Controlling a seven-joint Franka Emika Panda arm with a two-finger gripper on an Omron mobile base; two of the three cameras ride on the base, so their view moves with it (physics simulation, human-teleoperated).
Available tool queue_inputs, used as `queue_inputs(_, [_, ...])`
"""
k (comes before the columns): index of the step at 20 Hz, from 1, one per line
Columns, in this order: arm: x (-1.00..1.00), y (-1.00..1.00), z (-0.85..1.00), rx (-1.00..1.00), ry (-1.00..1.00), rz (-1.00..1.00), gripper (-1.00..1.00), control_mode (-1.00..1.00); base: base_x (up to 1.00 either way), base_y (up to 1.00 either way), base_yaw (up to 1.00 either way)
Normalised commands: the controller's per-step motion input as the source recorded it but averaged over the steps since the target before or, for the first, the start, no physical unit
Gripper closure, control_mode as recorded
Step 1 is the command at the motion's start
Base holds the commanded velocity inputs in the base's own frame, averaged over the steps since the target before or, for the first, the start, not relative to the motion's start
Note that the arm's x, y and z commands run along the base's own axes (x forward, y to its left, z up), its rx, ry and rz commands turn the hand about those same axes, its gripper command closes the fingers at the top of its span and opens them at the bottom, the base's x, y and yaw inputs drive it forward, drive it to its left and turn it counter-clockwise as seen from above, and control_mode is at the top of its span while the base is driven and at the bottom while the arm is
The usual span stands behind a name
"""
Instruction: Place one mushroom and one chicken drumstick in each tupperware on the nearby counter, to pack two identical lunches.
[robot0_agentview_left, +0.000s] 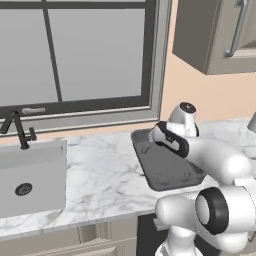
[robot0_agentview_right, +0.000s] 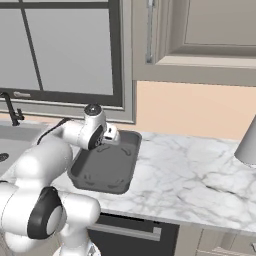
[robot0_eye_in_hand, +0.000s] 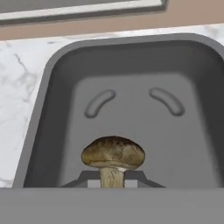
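Observation:
A small mushroom (robot0_eye_in_hand: 113, 153) with a brown cap and a pale stem is pinched by its stem in my gripper (robot0_eye_in_hand: 112, 177), which is shut on it. It hangs just above the floor of a grey rectangular tupperware (robot0_eye_in_hand: 43, 87) that holds nothing else. This tupperware (robot0_agentview_left: 165, 170) rests on the white marble counter (robot0_agentview_left: 100, 170) under the window. From the right base view, my gripper (robot0_agentview_right: 111, 136) hovers over the far end of the tupperware (robot0_agentview_right: 107, 170). The chicken drumstick is out of view.
A sink (robot0_agentview_left: 30, 175) with a dark faucet (robot0_agentview_left: 20, 131) lies left of the tray. Wall cabinets (robot0_agentview_left: 215, 35) hang at the upper right. A grey rounded object (robot0_agentview_right: 247, 145) stands at the counter's far right. Bare marble (robot0_agentview_right: 190, 175) stretches between it and the tray.

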Motion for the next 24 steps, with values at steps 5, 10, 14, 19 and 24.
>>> queue_inputs(5, [0.24,0.0,-0.58,0.0,0.02,0.0,1.0,-1.0,0.0,0.0,0.0])
queue_inputs(10, [0.27,0.0,-0.57,0.0,0.02,0.0,1.0,-1.0,0.0,0.0,0.0])
queue_inputs(14, [0.33,0.0,-0.47,0.0,0.01,0.0,1.0,-1.0,0.0,0.0,0.0])
queue_inputs(19, [0.51,0.0,-0.26,0.0,0.0,0.0,-1.0,-1.0,0.0,0.0,0.0])
queue_inputs(24, [0.44,0.0,-0.03,0.0,0.0,0.0,-1.0,-1.0,0.0,0.0,0.0])
